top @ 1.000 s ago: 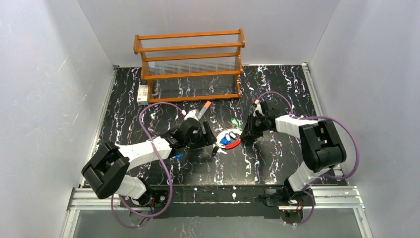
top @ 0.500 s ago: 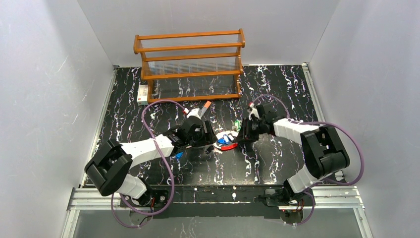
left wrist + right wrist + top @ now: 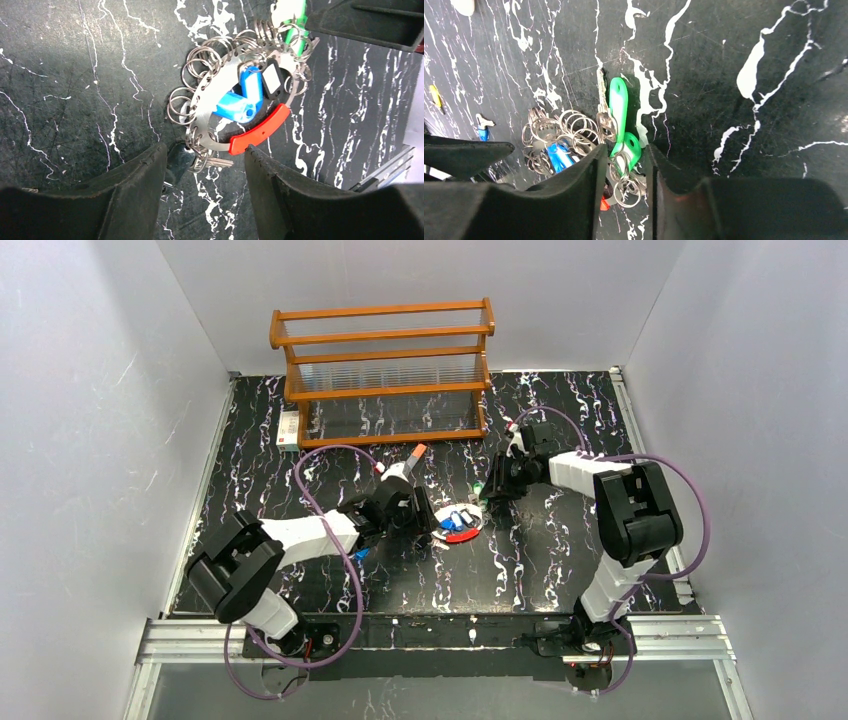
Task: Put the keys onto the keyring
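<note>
Keyring [image 3: 260,129] lies amid small rings [image 3: 182,102], perhaps tangled.

A black desk [image 3: 560,570] veined with white fills the floor of a booth with plain pale grey walls [image 3: 100,390] at left, far and right. A wooden rack [image 3: 384,370] stands at the far side. A metal rail [image 3: 430,632] edges the near side.

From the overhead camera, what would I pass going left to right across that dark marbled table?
In order: small white box → left gripper → keyring → right gripper.
</note>
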